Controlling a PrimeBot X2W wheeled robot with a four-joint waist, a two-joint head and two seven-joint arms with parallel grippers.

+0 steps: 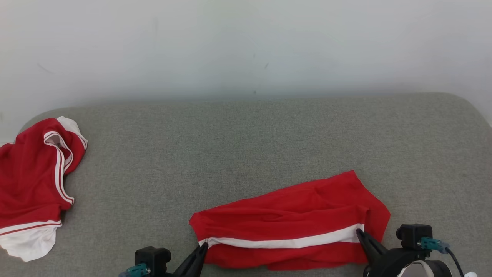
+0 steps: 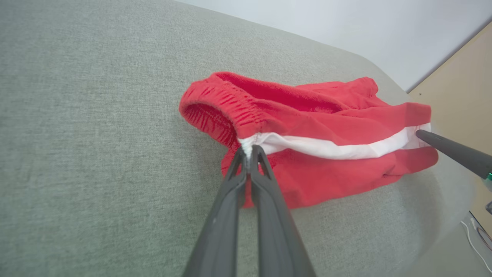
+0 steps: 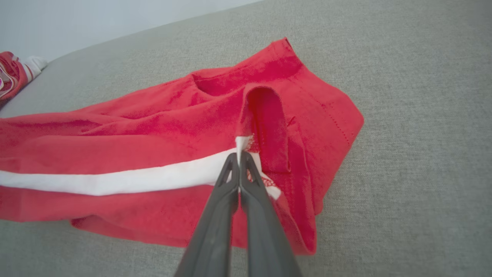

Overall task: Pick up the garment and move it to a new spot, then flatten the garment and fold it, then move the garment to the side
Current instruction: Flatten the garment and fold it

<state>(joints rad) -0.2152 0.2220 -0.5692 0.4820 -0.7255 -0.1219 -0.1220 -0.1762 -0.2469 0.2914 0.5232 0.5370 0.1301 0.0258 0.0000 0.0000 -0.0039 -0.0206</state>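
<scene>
Two-handed pinch on crumpled red cloth shorts (image 1: 292, 215) with a white side stripe (image 1: 284, 242), lying long axis left to right near front of grey woven cushion (image 1: 230, 146). Clamped at waistband end by left gripper (image 1: 203, 247), at hem end by right gripper (image 1: 359, 232). Likely calls for lifting together.
</scene>
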